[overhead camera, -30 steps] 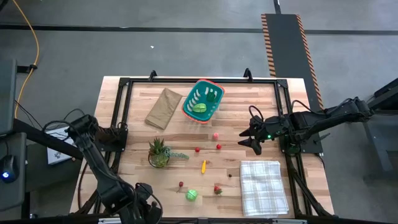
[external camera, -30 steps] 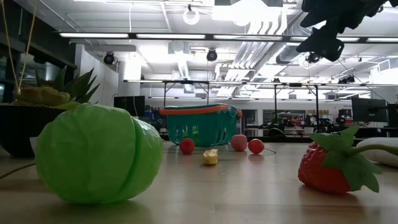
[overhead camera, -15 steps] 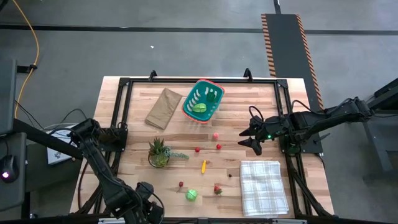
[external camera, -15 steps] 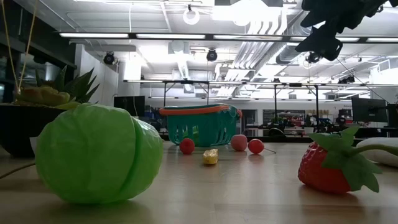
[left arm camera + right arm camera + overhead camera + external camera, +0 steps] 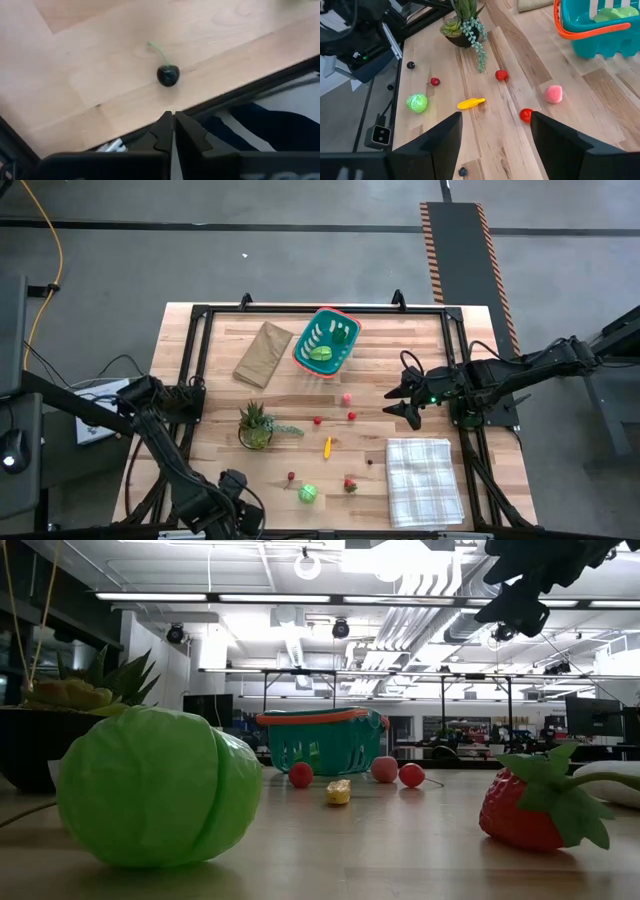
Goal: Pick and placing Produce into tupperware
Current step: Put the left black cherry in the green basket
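The teal basket with an orange rim [image 5: 326, 342] stands near the table's far edge and holds green pieces. On the wood lie a pink piece [image 5: 346, 397], two red ones [image 5: 351, 416], a yellow one [image 5: 327, 446], a green cabbage [image 5: 308, 494] and a strawberry [image 5: 350, 484]. My right gripper [image 5: 400, 402] hangs open above the table's right part, right of the pink piece [image 5: 553, 93]. My left gripper [image 5: 240, 502] is shut at the near edge. A dark cherry [image 5: 167, 75] lies on the table beyond its fingertips [image 5: 172, 118].
A potted spiky plant [image 5: 255, 425] stands left of the produce, and a brown paper bag [image 5: 262, 352] lies left of the basket. A checked cloth [image 5: 424, 478] covers the near right corner. Black frame rails [image 5: 195, 360] run along the table's sides.
My left arm has shifted slightly down and away from the near edge. Nothing on the table has moved.
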Motion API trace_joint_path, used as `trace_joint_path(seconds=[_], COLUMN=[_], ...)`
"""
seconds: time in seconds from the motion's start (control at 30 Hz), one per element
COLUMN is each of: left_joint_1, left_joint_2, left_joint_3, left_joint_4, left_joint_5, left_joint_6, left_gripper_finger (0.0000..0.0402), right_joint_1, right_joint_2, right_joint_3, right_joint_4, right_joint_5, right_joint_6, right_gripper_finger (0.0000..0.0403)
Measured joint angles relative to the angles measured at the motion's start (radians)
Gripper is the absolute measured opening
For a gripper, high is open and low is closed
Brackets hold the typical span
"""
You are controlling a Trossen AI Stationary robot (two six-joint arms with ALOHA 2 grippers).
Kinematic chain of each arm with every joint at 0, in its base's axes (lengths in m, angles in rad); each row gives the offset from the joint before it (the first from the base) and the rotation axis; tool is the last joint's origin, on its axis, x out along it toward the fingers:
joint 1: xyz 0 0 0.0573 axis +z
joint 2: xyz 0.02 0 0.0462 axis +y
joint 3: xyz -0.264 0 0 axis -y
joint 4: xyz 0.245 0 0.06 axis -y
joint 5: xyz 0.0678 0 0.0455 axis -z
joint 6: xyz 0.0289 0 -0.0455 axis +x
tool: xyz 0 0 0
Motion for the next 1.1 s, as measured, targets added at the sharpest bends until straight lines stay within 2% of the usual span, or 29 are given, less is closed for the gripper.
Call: trace_joint_path(seconds=[0.23,0.33,0.83,1.1], left_joint_1=[0.019,0.027,0.039,0.046], left_joint_2=[0.013,0.019,0.026,0.09], left_joint_3=[0.0,0.0,0.0,0.0], left_joint_4=[0.029,0.034,0.004,0.054], left_joint_5=[0.031,0.04,0.046,0.062], left_joint_6=[-0.008,-0.008,0.007,0.024], left_gripper_finger=[0.0092,0.0112,0.0102,0.0132], right_joint_1=[0.0,0.0,0.0,0.0], right_joint_2=[0.0,0.0,0.0,0.0], right_joint_3=[0.0,0.0,0.0,0.0], right_joint_4=[-0.002,-0.002,-0.006,-0.006], right_joint_5=[0.001,0.004,0.005,0.005], right_joint_6=[-0.011,-0.018,-0.037,-0.037], right_gripper_finger=[0.0226,0.0226,0.0226,0.0226])
